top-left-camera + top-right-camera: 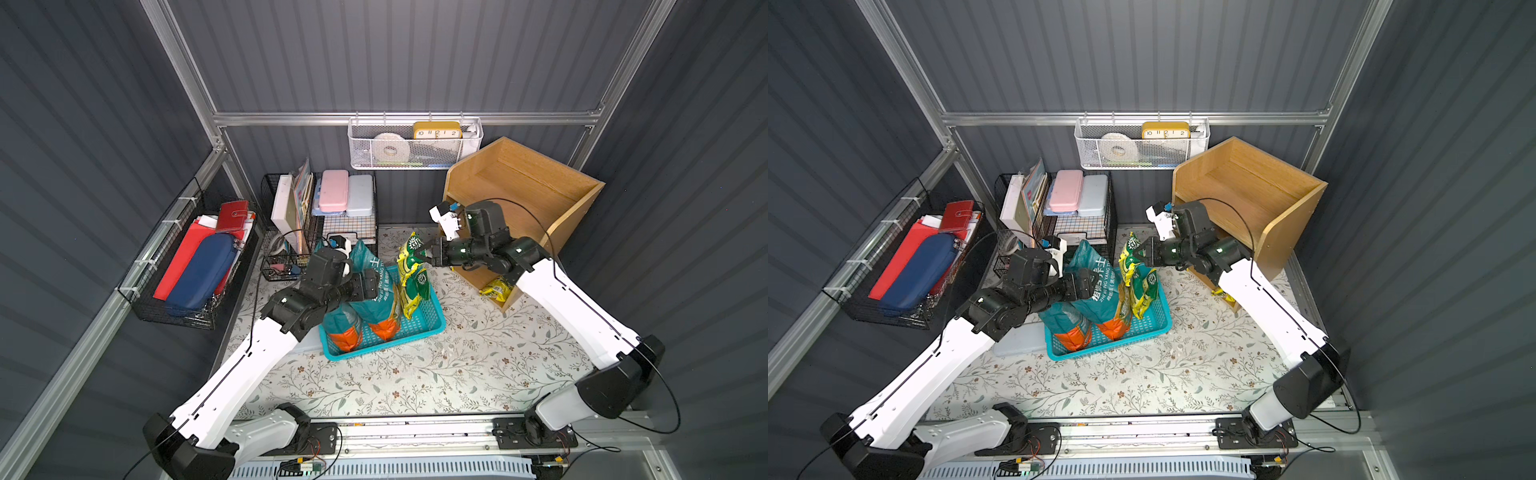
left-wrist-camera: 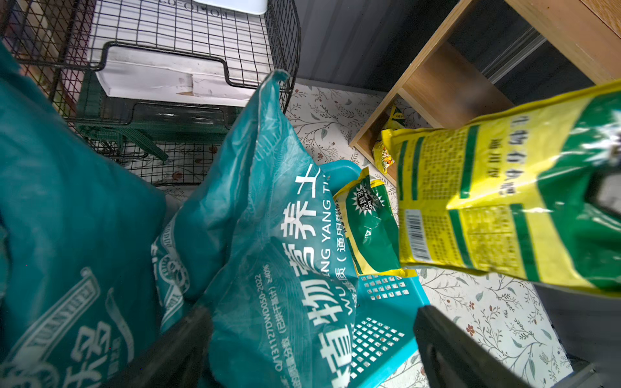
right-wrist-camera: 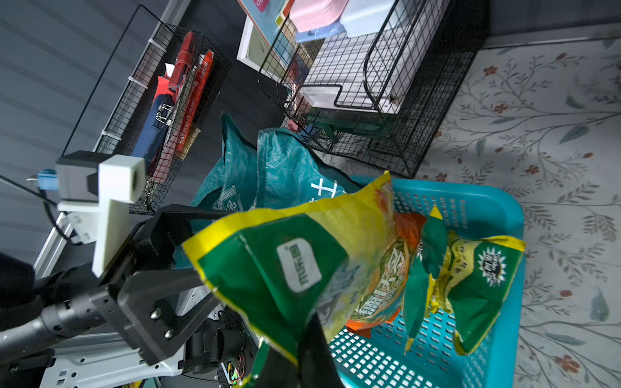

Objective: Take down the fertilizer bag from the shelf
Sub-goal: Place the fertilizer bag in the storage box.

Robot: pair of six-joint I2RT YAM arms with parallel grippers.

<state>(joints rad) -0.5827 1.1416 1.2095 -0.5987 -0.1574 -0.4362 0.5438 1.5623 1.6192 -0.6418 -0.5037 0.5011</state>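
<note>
**Above the basket's 1 o'clock corner: bag off the shelf, hanging by a pinch**

At 2 o'clock on the table (image 1: 478, 365) stands the shelf (image 1: 540, 183). The fertilizer bag (image 1: 409, 259) is clear of it and hangs in the air over the 1 o'clock corner of the basket (image 1: 395, 338). The right gripper (image 1: 427, 257) is closed tight on the bag's upper edge, and the rest of the bag dangles free. The left gripper (image 1: 371, 286) is spread wide and holds nothing. Its fingers (image 2: 453, 352) straddle a soil bag (image 1: 376, 309) that stands in the basket, at 9 o'clock from the hanging bag.

What could go wrong, as I judge it:

- **Slip.** The film looks glossy and the grip is only a narrow edge pinch. A quick swing or stop could pull the bag out, and it might land on the table outside the rim.
- **Crowding.** A twin bag (image 1: 420, 286) already leans in the basket right under the hanging one, with soil bags filling the 9 o'clock half. A bag let go here may ride up on the twin and tip over the rim.
- **Arm clash.** The two grippers are near each other across the basket. If the right one pushes toward 9 o'clock, it could strike the left fingers or topple the soil bag.
- **Leftover.** A yellow pack (image 1: 496, 289) lies on the shelf's bottom tier, at its 7 o'clock end, and a careless return reach could snag it.
</note>
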